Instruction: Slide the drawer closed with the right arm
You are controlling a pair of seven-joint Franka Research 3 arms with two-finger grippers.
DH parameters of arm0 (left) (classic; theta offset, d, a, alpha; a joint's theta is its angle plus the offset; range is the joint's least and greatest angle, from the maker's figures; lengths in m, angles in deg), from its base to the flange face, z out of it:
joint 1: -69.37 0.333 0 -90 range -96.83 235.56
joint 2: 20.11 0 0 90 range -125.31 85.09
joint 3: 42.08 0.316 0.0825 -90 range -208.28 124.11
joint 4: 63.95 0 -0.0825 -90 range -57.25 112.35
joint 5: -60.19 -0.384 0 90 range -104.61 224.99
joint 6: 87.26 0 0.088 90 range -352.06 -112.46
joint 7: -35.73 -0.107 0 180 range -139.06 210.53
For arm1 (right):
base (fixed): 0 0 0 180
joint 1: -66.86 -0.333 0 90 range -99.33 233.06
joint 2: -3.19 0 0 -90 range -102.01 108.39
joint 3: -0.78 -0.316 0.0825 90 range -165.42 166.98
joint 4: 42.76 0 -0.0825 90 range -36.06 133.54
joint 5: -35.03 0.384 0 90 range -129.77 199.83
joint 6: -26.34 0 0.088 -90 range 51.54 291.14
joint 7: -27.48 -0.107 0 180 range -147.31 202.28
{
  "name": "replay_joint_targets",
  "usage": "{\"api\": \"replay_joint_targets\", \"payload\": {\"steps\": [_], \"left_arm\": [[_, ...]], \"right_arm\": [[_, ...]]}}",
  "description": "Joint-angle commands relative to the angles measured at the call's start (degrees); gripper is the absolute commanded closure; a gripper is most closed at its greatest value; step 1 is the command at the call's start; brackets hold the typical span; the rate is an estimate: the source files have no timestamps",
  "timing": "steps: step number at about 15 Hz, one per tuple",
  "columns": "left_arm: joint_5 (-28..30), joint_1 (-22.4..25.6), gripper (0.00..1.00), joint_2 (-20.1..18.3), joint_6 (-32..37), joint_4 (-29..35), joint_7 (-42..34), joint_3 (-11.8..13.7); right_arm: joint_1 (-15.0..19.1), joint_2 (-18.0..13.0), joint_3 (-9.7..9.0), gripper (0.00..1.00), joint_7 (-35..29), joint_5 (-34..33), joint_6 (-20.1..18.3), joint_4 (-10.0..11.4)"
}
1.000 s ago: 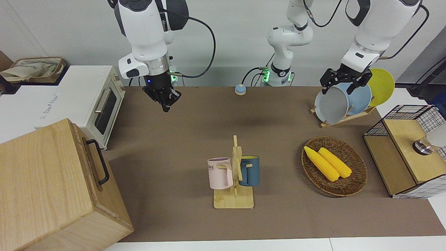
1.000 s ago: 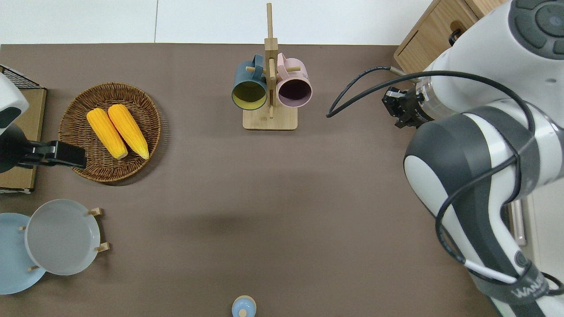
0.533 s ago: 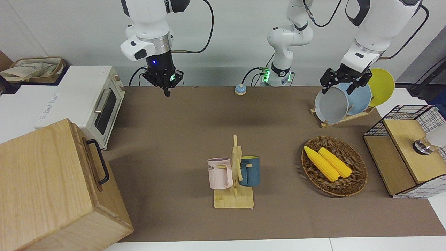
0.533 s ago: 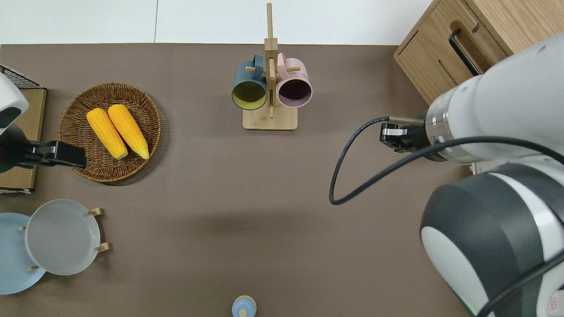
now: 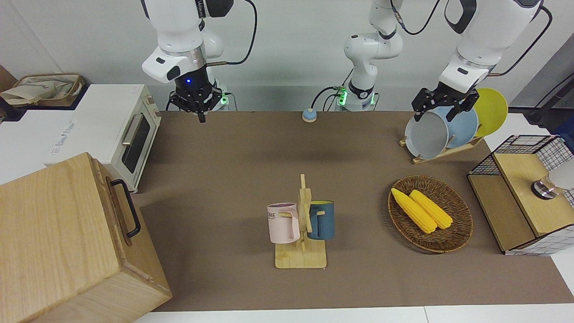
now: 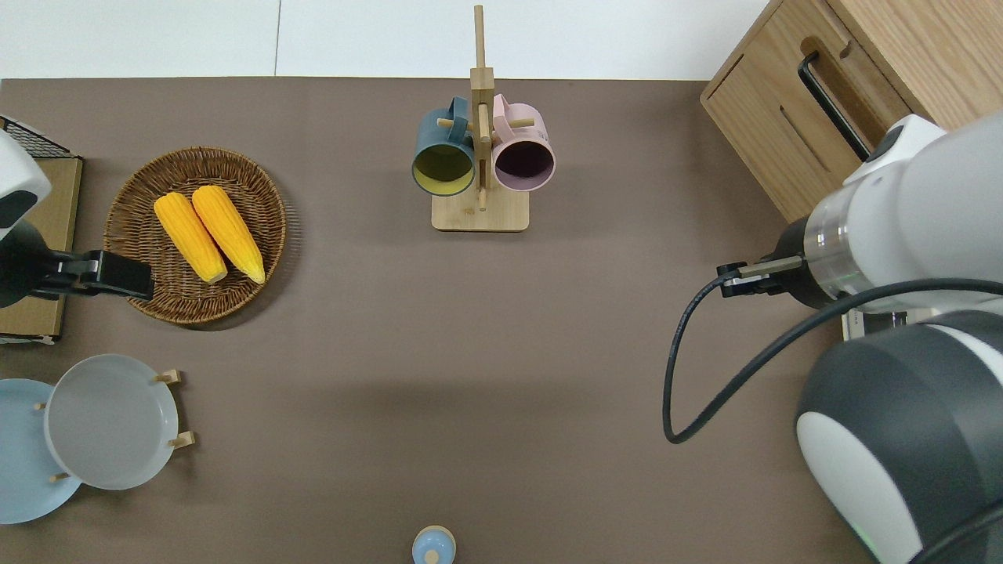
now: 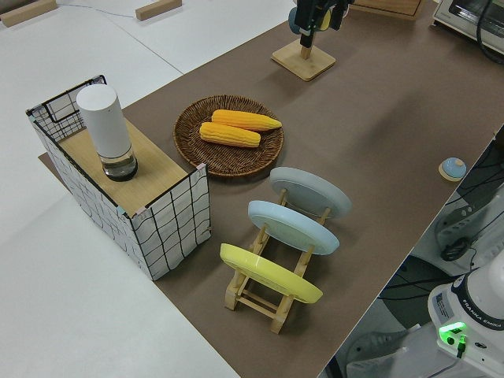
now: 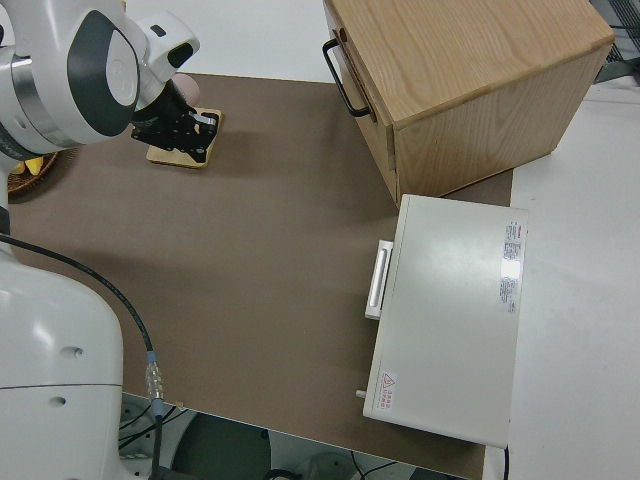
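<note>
A: Right gripper (image 5: 199, 117), black two-finger, on the white jointed right arm (image 5: 179, 31) with the blue wrist light: up in the air, fingers together, holding nothing. Overhead puts its wrist over bare brown mat (image 6: 470, 352) just off the white toaster oven (image 5: 117, 130).

B: Left arm?

A: Parked, black left gripper (image 5: 441, 105) spread, nothing in it.

B: Drawer?

A: One drawer (image 5: 122, 207), flat pale-wood front panel flush in the large pale-wood box (image 5: 58, 237), black metal loop handle (image 5: 128, 207) facing the mat. At the right arm's end of the table, farther from the robots than the oven.

B: Counts?

A: Two mugs, pink (image 5: 283, 223) and dark blue (image 5: 322, 220), on one wooden mug stand (image 5: 301, 251). Two yellow corn cobs (image 5: 421, 208) in one round wicker basket (image 5: 457, 237). Three plates, grey (image 5: 426, 134), blue (image 5: 464, 125), yellow (image 5: 492, 110), in one wooden rack (image 5: 444, 152). One black wire-mesh box (image 5: 515, 152) with a white cylinder (image 7: 106, 130) standing on its wooden top panel. One small blue bell-shaped button (image 5: 309, 115).
</note>
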Motion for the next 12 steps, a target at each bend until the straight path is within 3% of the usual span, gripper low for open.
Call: {"api": "replay_joint_targets", "payload": {"steps": [1,2,9,12], "left_arm": [[-0.98,0.22,0.01,0.74,1.13,-1.4,-0.56,-0.37],[-0.98,0.22,0.01,0.65,1.13,-1.4,-0.56,-0.37],[-0.98,0.22,0.01,0.65,1.13,-1.49,-0.56,-0.37],[-0.98,0.22,0.01,0.65,1.13,-1.49,-0.56,-0.37]], "right_arm": [[1.39,-0.64,-0.27,0.111,2.33,1.34,-0.64,0.87],[1.39,-0.73,-0.09,0.014,2.33,1.42,-0.73,0.78],[2.45,1.29,-0.09,0.011,2.68,1.86,-0.73,-2.82],[2.53,1.29,-0.09,0.011,2.86,1.86,-0.73,-2.82]]}}
